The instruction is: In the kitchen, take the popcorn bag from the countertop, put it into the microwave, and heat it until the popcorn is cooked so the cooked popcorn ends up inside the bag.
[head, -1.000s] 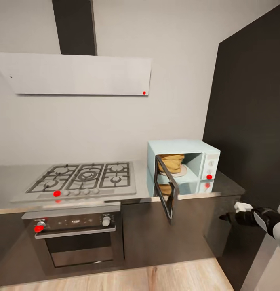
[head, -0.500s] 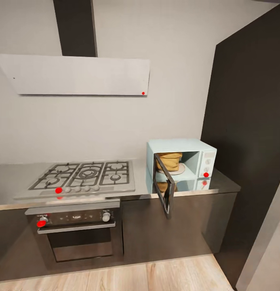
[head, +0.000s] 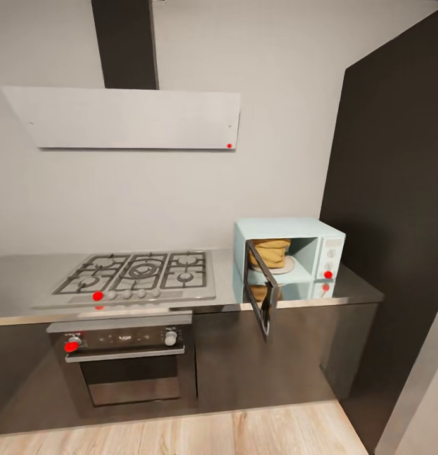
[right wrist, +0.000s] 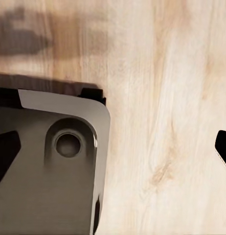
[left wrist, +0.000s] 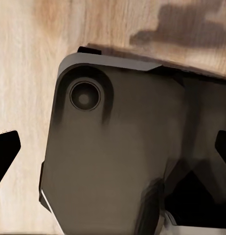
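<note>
The left claw (left wrist: 113, 156) hangs open above the wood floor (left wrist: 25, 73), its dark fingertips (left wrist: 6, 147) spread wide at either edge of the left wrist view, with the robot's grey base (left wrist: 108, 161) directly beneath. The right claw (right wrist: 113, 152) is likewise spread open over pale floorboards (right wrist: 162, 98), one black fingertip (right wrist: 5, 152) lying over a rounded corner of the base (right wrist: 54, 171) and the other over bare wood.

Across the room, the pale-blue microwave (head: 288, 229) stands at the right end of the grey metal surface (head: 23, 278), its dark-framed glass door (head: 263, 294) swung out toward the room. The mustard-yellow popcorn bag (head: 269, 252) sits upright inside the cavity on a white turntable plate (head: 285, 266). A red dot marks the lower knob (head: 328, 274) on the microwave's side panel.

To the left of the microwave, a five-burner gas hob (head: 138, 276) is set into the surface, above a built-in steel oven (head: 125, 363) with a black door. A flat white extractor hood (head: 127, 118) hangs on the wall overhead, and a tall dark panel (head: 389, 221) closes off the right side.
</note>
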Robot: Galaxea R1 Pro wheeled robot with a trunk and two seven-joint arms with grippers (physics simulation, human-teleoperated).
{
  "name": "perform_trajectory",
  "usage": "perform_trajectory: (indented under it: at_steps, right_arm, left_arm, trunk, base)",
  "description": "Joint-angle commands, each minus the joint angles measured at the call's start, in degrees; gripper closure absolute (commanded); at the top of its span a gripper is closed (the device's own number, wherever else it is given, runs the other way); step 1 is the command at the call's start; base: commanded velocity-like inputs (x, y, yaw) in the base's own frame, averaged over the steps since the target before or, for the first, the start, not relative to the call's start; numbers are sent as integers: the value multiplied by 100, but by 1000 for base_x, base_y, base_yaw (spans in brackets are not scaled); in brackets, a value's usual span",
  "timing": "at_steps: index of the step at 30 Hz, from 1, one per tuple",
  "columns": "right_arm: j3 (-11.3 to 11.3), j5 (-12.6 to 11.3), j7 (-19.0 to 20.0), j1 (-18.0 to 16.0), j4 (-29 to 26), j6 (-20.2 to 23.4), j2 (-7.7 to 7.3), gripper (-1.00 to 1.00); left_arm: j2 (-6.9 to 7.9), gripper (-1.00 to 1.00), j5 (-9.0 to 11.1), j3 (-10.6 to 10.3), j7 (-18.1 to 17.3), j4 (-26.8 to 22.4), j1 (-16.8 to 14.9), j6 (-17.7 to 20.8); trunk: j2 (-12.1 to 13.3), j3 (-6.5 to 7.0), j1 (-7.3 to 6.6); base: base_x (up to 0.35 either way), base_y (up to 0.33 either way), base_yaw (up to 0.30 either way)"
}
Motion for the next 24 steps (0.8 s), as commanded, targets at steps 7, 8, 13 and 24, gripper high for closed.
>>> perform_trajectory:
  at_steps: [7, 8, 13, 24]
  right_arm:
    - [-47, 50, 9, 10, 15, -61, 15, -100]
    - [-47, 50, 9, 13, 15, -66, 16, -100]
    - [-47, 50, 9, 19, 15, -75, 16, -100]
    - [-47, 50, 3, 19, 14, -76, -7, -100]
  left_arm:
    - [-15, -100, 31, 33, -9, -16, -1, -21]
    - [-17, -100, 31, 33, -9, -17, -1, -22]
    - [-75, -100, 29, 34, -9, -17, -1, -22]
    - [-170, -100, 31, 22, -9, -2, -1, -22]
  trunk:
    - [-4, -7, 0]
    - [-4, -7, 0]
    - [-4, -7, 0]
    - [-4, -7, 0]
  base:
    - [0, 0, 267]
    - [0, 0, 272]
    - [0, 0, 273]
    - [0, -151, 106]
